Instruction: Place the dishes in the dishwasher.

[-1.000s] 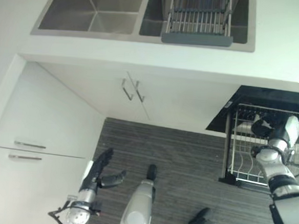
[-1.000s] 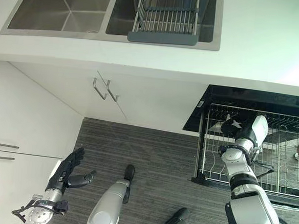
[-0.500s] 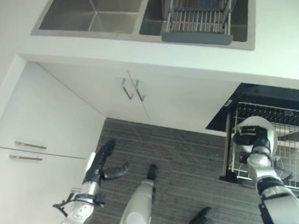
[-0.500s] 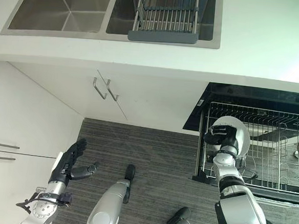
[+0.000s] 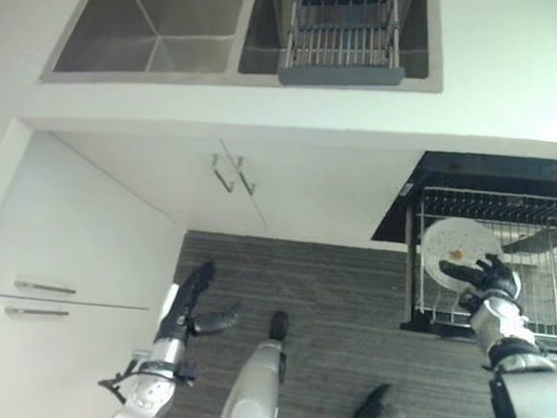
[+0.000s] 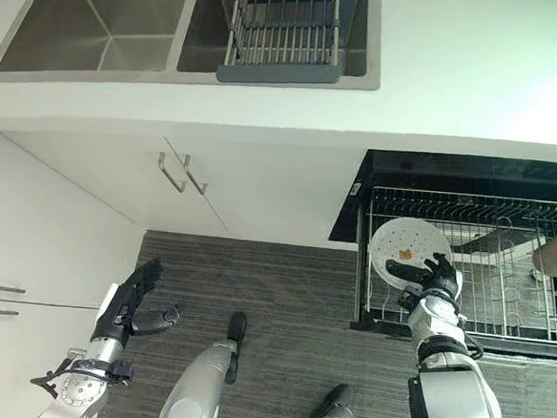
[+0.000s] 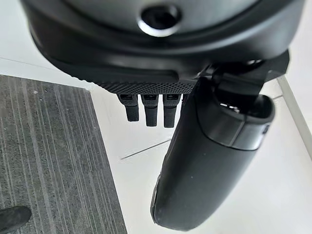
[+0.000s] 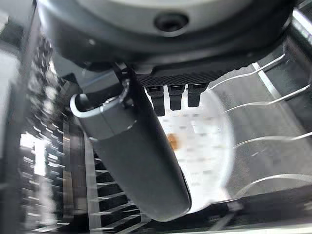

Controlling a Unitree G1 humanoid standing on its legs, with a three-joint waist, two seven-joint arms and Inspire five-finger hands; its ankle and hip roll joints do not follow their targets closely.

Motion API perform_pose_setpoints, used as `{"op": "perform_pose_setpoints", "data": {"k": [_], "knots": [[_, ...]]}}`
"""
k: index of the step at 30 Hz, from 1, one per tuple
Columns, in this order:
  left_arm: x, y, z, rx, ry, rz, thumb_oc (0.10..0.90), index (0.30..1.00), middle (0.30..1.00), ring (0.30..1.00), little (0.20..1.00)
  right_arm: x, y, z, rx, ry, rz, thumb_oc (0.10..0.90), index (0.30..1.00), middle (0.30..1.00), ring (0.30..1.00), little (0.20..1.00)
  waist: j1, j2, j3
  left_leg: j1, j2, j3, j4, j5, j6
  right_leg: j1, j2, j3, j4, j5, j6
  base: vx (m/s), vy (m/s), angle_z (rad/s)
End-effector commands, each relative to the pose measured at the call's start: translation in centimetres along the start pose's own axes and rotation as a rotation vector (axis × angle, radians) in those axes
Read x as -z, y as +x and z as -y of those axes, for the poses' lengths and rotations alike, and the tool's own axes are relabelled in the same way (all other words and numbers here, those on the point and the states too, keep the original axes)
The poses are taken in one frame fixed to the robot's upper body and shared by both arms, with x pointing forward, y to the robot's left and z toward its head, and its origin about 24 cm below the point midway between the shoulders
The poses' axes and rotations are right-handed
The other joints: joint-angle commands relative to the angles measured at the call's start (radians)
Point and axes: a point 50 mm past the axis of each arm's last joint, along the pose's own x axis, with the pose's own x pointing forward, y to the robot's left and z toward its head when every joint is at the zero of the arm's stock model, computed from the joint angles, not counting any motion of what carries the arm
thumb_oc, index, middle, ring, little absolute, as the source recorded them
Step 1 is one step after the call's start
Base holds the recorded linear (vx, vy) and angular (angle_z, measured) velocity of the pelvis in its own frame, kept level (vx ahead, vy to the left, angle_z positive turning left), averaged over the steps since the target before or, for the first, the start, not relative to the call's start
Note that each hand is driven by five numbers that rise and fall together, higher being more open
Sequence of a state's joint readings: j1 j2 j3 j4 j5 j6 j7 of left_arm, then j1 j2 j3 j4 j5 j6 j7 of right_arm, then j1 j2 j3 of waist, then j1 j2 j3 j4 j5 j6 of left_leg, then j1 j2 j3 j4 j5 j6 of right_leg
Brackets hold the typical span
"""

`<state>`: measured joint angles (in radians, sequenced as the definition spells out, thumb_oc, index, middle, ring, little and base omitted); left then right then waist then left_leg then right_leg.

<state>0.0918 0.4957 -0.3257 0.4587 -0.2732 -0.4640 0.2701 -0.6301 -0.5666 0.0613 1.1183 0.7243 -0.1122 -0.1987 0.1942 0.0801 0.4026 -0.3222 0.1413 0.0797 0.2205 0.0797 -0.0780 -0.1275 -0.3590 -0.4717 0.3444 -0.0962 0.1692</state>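
white plate (image 6: 407, 253) lies in the dishwasher rack (image 6: 500, 315), apparently leaning on its tines. right hand (image 6: 431, 275) at the plate's 5 o'clock, fingers relaxed, grasping nothing. left hand (image 5: 188, 310) idle, fingers straight.

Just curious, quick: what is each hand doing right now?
Left hand: open, holding nothing.
Right hand: open, over the white plate in the dishwasher rack.

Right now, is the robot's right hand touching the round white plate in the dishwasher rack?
Cannot tell. In the right eye view the right hand overlaps the round white plate edge, but neither that nor the right wrist view shows contact or gap plainly.
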Motion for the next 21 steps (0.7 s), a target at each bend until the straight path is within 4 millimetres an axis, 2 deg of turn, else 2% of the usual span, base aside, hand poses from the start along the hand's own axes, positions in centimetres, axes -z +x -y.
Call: {"op": "perform_pose_setpoints", "data": {"k": [1,4,6,9,13,18,21], "knots": [[-2.4,0.2,-1.7,-0.049,-0.038,0.125,0.800,0.900,0.900,0.900,0.900,-5.4,-0.6,0.4,-0.039,0.179,0.273,0.800,0.900,0.900,0.900,0.900,-0.013,-0.057,-0.061,0.078,0.066,0.044,0.080,-0.180,-0.058,-0.044,0.034,0.101,-0.044,0.035,0.015,0.05,0.006,-0.13],[-1.9,-0.3,-2.0,-0.066,-0.034,0.102,0.800,0.900,0.900,0.900,0.900,-5.5,-2.0,-0.5,-0.103,0.311,0.317,0.800,0.900,0.900,0.900,0.900,-0.047,-0.077,-0.075,0.102,0.080,0.064,0.080,-0.184,-0.058,-0.033,0.047,0.118,-0.044,0.032,0.013,0.04,0.009,-0.22],[-1.2,-0.8,-2.0,-0.084,-0.027,0.072,0.800,0.900,0.900,0.900,0.900,-5.3,-3.8,-1.1,-0.159,0.393,0.355,0.800,0.900,0.900,0.900,0.900,-0.086,-0.095,-0.097,0.116,0.092,0.082,0.080,-0.179,-0.054,-0.035,0.058,0.137,-0.044,0.035,0.010,0.05,0.016,-0.30],[0.0,-1.7,-1.8,-0.092,-0.018,0.024,0.800,0.900,0.900,0.900,0.900,-5.0,-5.8,-0.6,-0.183,0.454,0.388,0.800,0.900,0.900,0.900,0.900,-0.124,-0.111,-0.121,0.151,0.111,0.112,0.080,-0.192,-0.056,-0.025,0.072,0.164,-0.044,0.025,0.015,0.04,0.016,-0.39],[1.0,-2.3,-1.8,-0.102,-0.015,-0.025,0.800,0.900,0.900,0.900,0.900,-5.0,-7.1,0.2,-0.158,0.475,0.416,0.800,0.900,0.900,0.900,0.900,-0.157,-0.123,-0.144,0.165,0.126,0.148,0.080,-0.187,-0.056,-0.030,0.079,0.173,-0.044,0.029,0.013,0.00,0.011,-0.36],[3.2,-3.3,-1.6,-0.103,-0.001,-0.124,0.800,0.900,0.900,0.900,0.900,-3.8,-7.5,3.8,0.039,0.556,0.391,0.800,0.900,0.900,0.900,0.900,-0.213,-0.130,-0.172,0.201,0.153,0.214,0.080,-0.192,-0.063,-0.024,0.090,0.183,-0.044,0.023,0.014,0.00,0.017,-0.35],[4.5,-3.8,-1.1,-0.098,0.010,-0.183,0.800,0.900,0.900,0.900,0.900,-1.5,-7.2,6.6,0.223,0.639,0.309,0.800,0.900,0.900,0.900,0.900,-0.239,-0.122,-0.185,0.219,0.163,0.237,0.080,-0.194,-0.070,-0.021,0.096,0.197,-0.044,0.018,0.013,0.01,0.014,-0.27]]}}
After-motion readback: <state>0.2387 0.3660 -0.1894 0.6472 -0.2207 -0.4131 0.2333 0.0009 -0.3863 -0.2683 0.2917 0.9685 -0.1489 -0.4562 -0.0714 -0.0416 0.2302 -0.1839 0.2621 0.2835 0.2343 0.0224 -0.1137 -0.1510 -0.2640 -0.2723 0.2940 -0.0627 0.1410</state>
